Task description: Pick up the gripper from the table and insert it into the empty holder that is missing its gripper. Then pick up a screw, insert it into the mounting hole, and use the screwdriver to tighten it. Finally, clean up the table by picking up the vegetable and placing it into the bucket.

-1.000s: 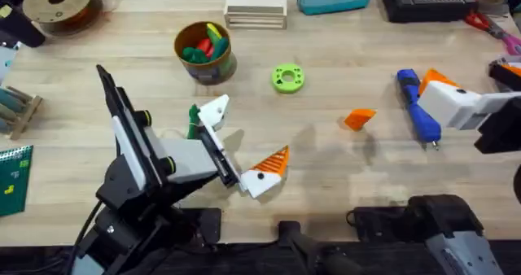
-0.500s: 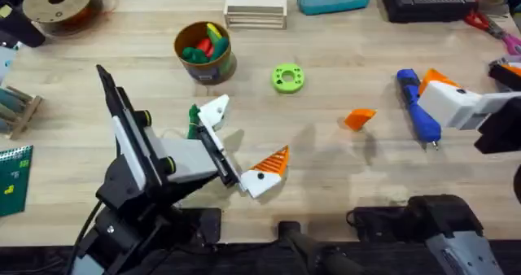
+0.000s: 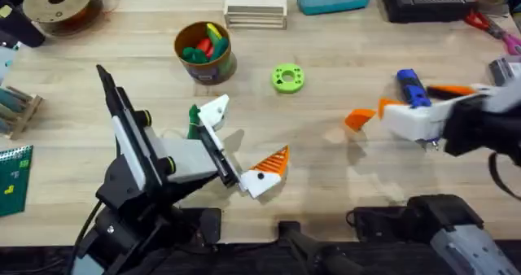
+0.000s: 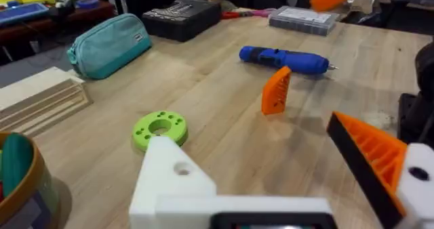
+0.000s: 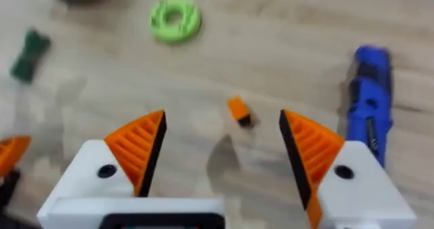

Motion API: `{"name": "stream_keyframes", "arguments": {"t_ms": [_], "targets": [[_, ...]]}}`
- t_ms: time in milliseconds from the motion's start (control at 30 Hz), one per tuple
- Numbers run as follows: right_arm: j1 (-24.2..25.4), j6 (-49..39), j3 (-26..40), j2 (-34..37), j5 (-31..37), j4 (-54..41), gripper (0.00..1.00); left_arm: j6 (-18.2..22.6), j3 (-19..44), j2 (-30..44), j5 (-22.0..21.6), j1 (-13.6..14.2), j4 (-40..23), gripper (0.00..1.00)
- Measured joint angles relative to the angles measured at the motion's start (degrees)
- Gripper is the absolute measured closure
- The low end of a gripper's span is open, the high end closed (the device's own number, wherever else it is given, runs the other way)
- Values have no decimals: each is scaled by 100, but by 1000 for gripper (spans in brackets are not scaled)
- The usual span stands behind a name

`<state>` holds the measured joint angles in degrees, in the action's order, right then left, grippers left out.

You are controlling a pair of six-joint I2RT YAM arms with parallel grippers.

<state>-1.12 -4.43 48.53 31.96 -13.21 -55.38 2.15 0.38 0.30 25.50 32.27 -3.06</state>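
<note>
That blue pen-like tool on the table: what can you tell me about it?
The screwdriver is a slim, blue, pen-shaped tool, plastic by its look, with a thin metal bit poking from one end. It lies flat on the wooden table, at the far right of the overhead view, partly hidden there by the right gripper above it. That gripper's fingers are open and not holding it. A small orange piece stands close by, apart from it.

Overhead looks down over the table (image 3: 326, 161), both wrist views low, near – perhaps blurred – sharing the screwdriver (image 4: 285, 58).
</note>
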Motion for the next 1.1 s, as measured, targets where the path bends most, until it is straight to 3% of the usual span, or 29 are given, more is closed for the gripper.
{"name": "stream_keyframes", "arguments": {"t_ms": [133,433,700,800,1000,1100], "targets": [[-173,-680,305,1288,384,-217,10,0,0,0,0,0,0,14],[-231,-1286,339,2295,546,-312,10,0,0,-1,0,0,-1,14],[-772,-1636,339,3258,592,-286,10,0,0,0,0,0,1,14],[-1033,-1800,339,3749,911,-63,10,0,0,1,0,0,1,14],[-1046,-1844,339,3995,1064,97,25,0,0,1,0,0,1,14],[-1046,-1858,339,4090,1086,151,93,1,0,1,0,0,0,14]]}}
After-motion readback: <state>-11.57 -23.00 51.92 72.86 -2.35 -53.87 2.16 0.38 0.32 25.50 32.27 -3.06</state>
